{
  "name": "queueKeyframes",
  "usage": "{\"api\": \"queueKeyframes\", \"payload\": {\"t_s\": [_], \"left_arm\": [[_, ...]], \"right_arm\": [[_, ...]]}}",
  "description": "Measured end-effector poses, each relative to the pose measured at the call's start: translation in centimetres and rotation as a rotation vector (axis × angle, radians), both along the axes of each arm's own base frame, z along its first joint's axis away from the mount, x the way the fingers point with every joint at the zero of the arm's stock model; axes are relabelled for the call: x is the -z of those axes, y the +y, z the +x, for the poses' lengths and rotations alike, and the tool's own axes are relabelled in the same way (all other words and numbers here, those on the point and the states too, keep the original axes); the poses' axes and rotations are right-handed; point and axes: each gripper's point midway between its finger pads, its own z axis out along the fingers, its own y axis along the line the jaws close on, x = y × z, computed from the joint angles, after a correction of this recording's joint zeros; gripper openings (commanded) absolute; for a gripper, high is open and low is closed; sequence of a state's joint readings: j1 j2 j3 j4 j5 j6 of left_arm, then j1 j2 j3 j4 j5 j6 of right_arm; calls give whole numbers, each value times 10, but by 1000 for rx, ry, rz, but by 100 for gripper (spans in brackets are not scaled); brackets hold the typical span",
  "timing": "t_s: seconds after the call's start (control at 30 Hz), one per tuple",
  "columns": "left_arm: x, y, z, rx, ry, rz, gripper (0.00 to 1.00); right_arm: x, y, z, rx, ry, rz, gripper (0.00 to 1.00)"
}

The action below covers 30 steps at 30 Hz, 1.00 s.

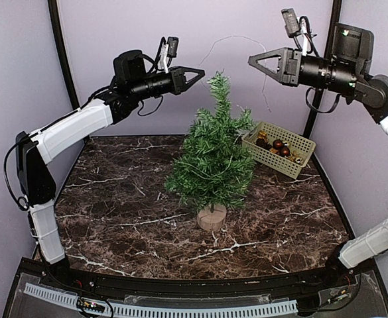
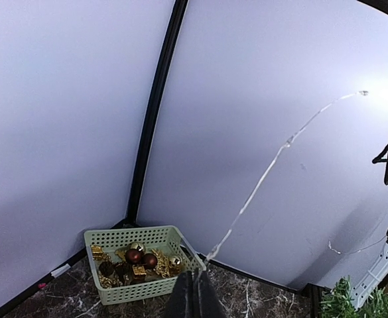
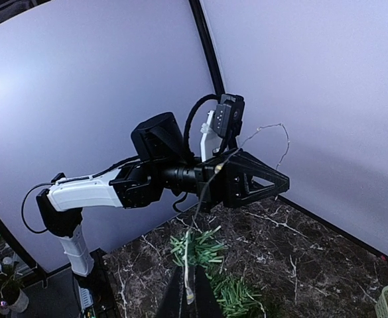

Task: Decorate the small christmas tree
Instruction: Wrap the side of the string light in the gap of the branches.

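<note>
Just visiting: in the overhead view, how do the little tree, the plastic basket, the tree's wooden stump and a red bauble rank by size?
1. small christmas tree
2. basket
3. wooden stump base
4. red bauble
The basket sits farther from the camera, yet the order looks clear.

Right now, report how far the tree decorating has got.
Done: the wire strand is partly wound round the branches; the small christmas tree carries no ornaments I can see. In hand: the left gripper and right gripper are each shut on a thin wire strand, arching above the treetop. Left: drape the rest of the strand over the branches, then hang the baubles lying in the basket.
</note>
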<state>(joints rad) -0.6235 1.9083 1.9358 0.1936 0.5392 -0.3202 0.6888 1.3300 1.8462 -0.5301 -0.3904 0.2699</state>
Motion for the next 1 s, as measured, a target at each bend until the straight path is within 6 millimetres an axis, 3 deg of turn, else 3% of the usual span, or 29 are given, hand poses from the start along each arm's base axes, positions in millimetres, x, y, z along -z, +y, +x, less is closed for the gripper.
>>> {"api": "queueKeyframes", "payload": {"t_s": [0.2, 0.43, 0.63, 0.77, 1.0], "left_arm": [[6, 12, -3, -25, -13, 7, 0], [14, 54, -11, -105, -29, -5, 0], [8, 71, -21, -139, -74, -13, 0], [22, 76, -25, -152, -73, 4, 0], [63, 80, -29, -148, -44, 41, 1]], "right_arm": [[5, 1, -23, -90, -1, -28, 0], [27, 23, -61, -270, 26, -91, 0], [51, 33, -82, -374, 62, -133, 0], [74, 35, -93, -407, 108, -173, 0], [109, 38, -101, -434, 185, -232, 0]]}}
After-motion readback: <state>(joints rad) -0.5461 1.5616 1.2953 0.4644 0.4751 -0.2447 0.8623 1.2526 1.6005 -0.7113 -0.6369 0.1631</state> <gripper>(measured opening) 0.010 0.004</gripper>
